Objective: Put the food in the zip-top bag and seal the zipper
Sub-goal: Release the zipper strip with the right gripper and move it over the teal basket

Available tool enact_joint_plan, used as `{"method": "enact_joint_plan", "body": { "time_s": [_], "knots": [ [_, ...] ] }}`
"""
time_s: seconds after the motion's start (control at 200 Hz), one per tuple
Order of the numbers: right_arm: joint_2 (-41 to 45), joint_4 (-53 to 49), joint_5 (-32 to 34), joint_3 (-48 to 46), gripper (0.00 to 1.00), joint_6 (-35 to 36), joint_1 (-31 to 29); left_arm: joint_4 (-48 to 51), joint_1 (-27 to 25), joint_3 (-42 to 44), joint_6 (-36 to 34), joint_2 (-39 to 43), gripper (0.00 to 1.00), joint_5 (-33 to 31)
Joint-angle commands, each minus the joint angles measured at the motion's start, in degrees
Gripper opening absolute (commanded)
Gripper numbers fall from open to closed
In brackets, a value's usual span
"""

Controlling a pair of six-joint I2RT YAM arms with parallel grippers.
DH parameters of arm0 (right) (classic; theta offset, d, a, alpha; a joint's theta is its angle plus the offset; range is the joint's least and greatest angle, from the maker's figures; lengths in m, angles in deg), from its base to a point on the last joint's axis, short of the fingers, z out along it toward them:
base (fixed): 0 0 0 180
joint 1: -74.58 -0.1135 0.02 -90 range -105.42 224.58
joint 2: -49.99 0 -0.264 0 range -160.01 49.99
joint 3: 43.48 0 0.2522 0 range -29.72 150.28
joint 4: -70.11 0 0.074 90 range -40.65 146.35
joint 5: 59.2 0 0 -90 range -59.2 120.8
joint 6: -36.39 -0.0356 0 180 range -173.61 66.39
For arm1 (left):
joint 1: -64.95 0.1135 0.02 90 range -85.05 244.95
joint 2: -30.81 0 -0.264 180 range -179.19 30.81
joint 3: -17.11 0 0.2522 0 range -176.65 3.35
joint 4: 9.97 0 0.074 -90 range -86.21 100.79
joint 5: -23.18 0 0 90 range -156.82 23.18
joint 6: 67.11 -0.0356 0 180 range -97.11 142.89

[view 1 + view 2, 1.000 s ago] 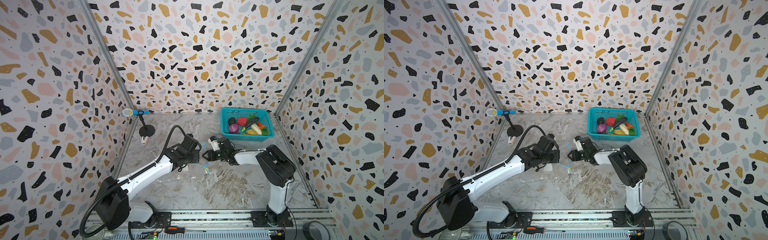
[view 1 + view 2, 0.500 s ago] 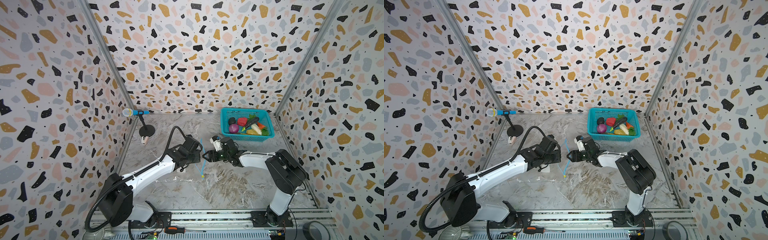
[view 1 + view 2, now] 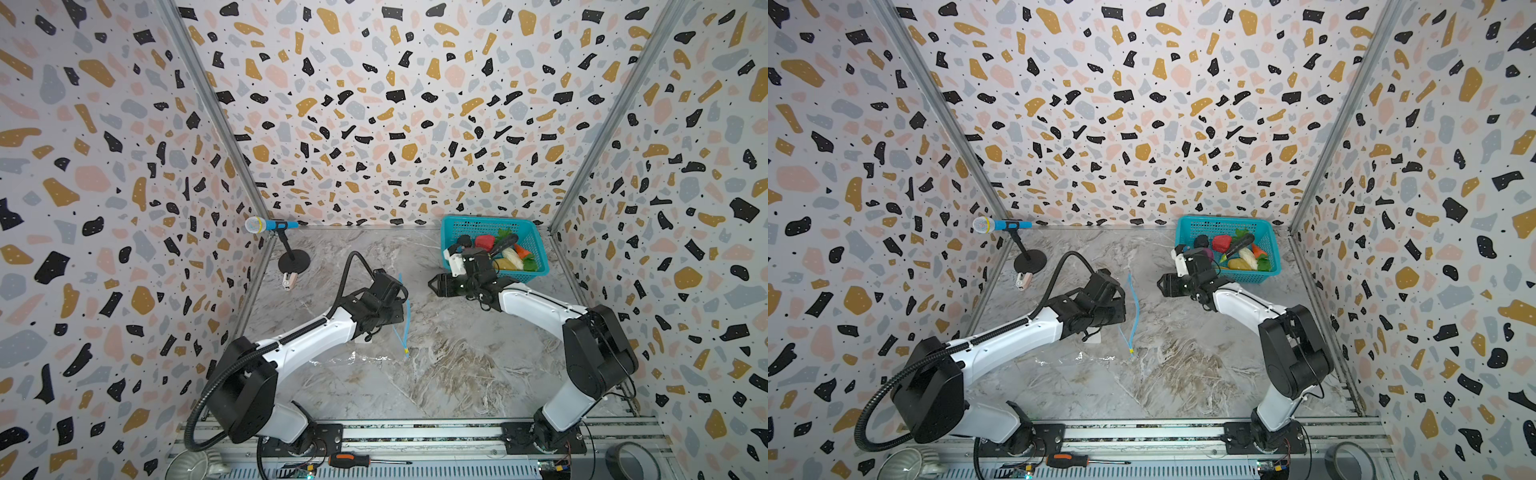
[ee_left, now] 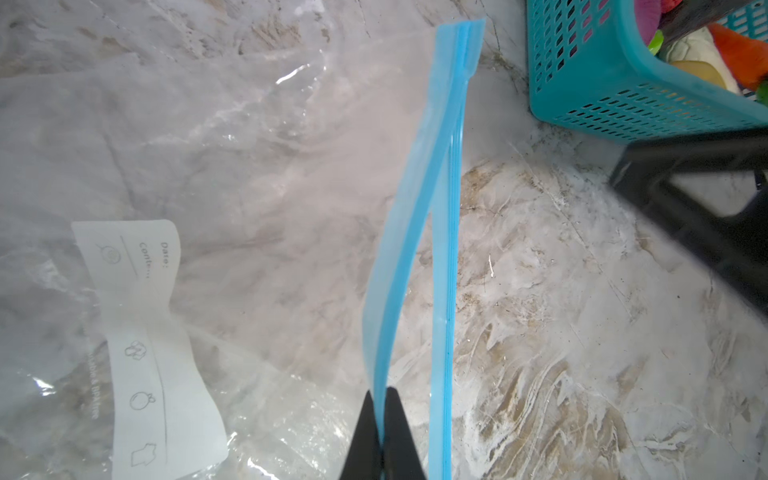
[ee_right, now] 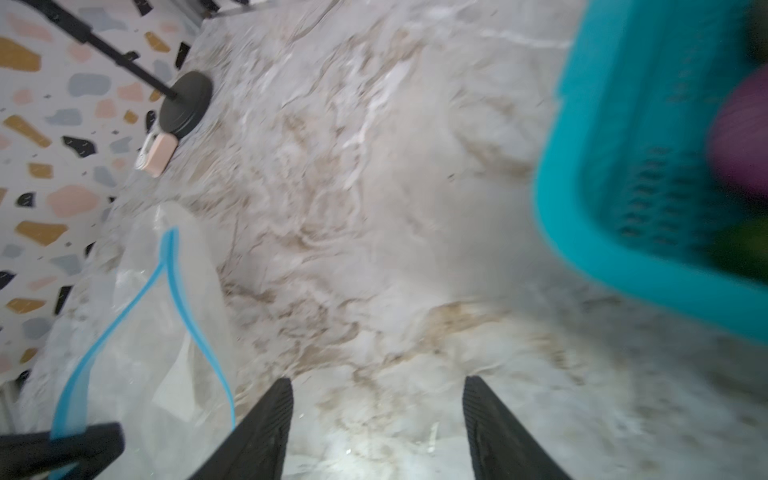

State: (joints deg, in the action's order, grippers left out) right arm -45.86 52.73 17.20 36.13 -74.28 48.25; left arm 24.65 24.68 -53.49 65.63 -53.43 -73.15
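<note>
Your left hand point(image 4: 380, 399) pinches one zipper point(image 4: 411, 208) lip so the zip-top bag point(image 4: 208, 166) gapes; your right hand point(image 3: 434, 286), parted and empty, hovers by the basket point(image 3: 486, 219), upper right in a top view.

Teal mesh basket point(image 3: 478, 226), light-blue zipper point(image 4: 409, 232), clear bag point(image 4: 249, 166), grey-brown marbled table point(image 3: 436, 374), terrazzo-speckled walls point(image 3: 374, 104)

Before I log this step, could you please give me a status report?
Left gripper shut on zipper. Right gripper open, empty. Food in basket. Bag mouth unobstructed.

White label point(image 4: 145, 345) on the zip-top bag point(image 4: 249, 174): "Date:"; beside it "Cont…", rest unclear; small outline icons
</note>
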Motion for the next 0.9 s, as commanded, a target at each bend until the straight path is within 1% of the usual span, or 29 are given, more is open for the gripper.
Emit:
{"method": "enact_joint_plan", "body": {
  "time_s": [0.0,0.155,0.27,0.37,0.44,0.596,0.756,0.891],
  "knots": [
    [1.35,-6.67,6.45,6.06,0.65,4.77,2.24,-0.99,0.36,-2.15,-1.14,-1.14,0.00,0.70],
    [-3.29,-10.21,11.71,13.59,0.63,6.91,5.93,-1.25,0.54,-3.54,-1.87,-2.69,0.00,1.53],
    [-8.16,-13.07,13.75,18.75,0.62,8.27,8.33,-1.45,0.63,-4.54,-2.48,-4.00,0.00,2.25],
    [-12.67,-17.39,14.15,24.64,0.62,9.17,10.25,-1.61,0.63,-5.70,-3.07,-5.09,0.00,2.64],
    [-15.27,-20.66,14.03,28.37,0.62,10.08,10.81,-1.85,0.72,-6.30,-3.46,-5.61,0.00,3.06],
    [-20.93,-28.34,15.92,35.84,0.62,11.59,11.60,-2.87,1.31,-6.69,-4.37,-6.13,0.00,3.32],
    [-23.17,-31.07,16.24,38.63,0.62,12.10,13.66,-2.90,1.69,-8.16,-5.29,-7.76,0.00,4.93],
    [-21.99,-31.44,16.15,37.09,0.62,12.49,16.39,-2.32,1.69,-8.92,-6.18,-8.59,0.00,5.89]
  ]
}}
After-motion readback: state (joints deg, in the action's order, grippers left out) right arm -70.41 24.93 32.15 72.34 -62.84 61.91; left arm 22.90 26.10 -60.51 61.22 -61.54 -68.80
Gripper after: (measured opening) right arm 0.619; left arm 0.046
